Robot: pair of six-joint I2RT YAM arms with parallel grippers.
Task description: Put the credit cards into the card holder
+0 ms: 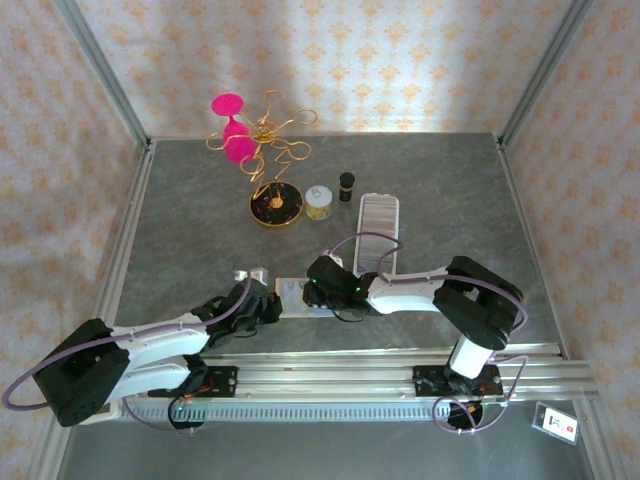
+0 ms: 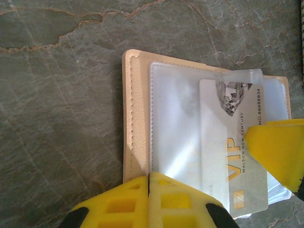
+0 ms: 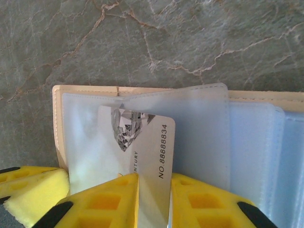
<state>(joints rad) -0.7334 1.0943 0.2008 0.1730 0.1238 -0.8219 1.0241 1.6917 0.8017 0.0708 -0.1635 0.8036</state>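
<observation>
**Step in hand (judged):** seating of one credit card in a clear sleeve of the card holder.

**Location:** card holder open and flat on the grey, veined worktop, close to the near edge, between the two arms. Card lying on the sleeves, slightly askew, one far corner overlapped by a sleeve flap. Depth of insertion hard to judge through the clear plastic.

**Left hand:** pressed together at the holder's left edge, in line with the seam between beige cover and sleeves. Cannot tell whether a sleeve edge is nipped between.

**Right hand:** spread partway, card face showing in the gap. Cannot tell whether either finger bears on the card.

**Procedure:**
1. Pin the holder with the left hand to stop it sliding.
2. Square the card to the sleeve mouth first. An askew card will probably catch a corner on the sleeve seam.
3. Push on the near short edge, along the sleeve, low to the worktop.
4. Avoid dragging neighbouring sleeves along with the card.
5. Stop once the card sits fully inside.

**Legible marks on card:** "VIP" in gold; "MALSON NEW CENTURY"; "NO 88888834"; a diamond picture. Nothing readable on the holder.
</observation>
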